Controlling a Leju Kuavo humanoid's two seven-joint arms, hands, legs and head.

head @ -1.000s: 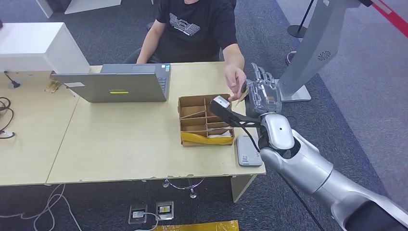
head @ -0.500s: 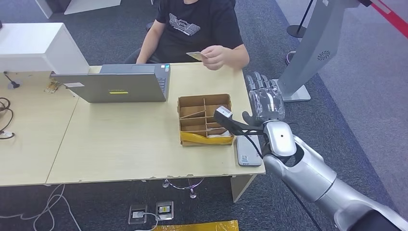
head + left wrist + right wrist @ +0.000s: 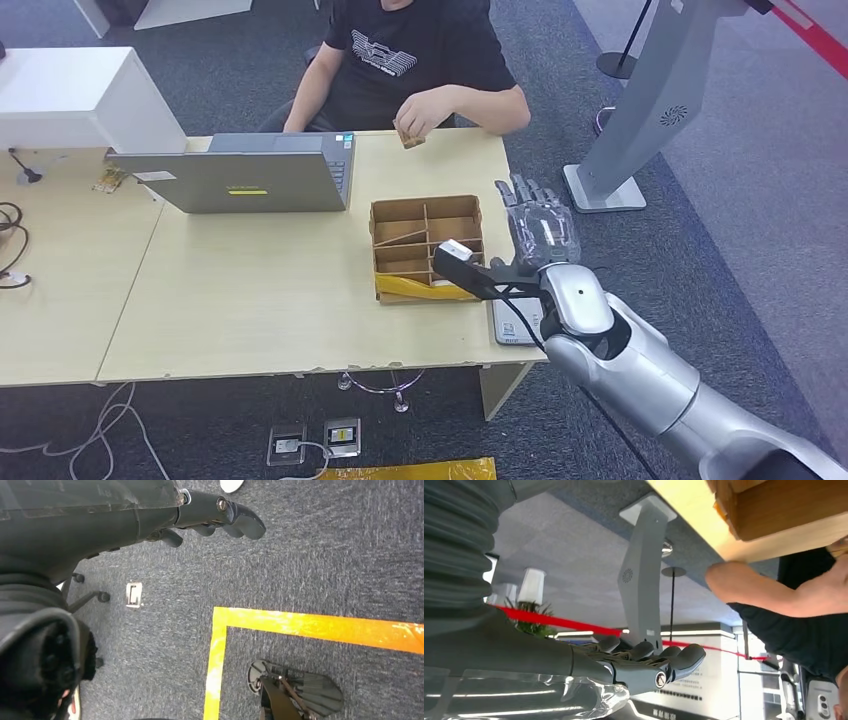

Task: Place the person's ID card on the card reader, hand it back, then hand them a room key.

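One card, the ID card (image 3: 409,138), sits pinched in the person's hand (image 3: 418,113) at the far desk (image 3: 250,290) edge, so the hand-back looks done. Right hand (image 3: 540,232) hovers beside the cardboard divider box (image 3: 426,248), near the desk's right edge, fingers (image 3: 684,656) released and spread, holding nothing. It sits just beyond the grey card reader (image 3: 517,318) at the near right corner, likely placed for picking a room key from the box compartments; key itself too small to tell. Left hand (image 3: 210,515) hangs over the carpet, fingers loosely extended, empty. Laptop (image 3: 245,175) stands well apart to the left
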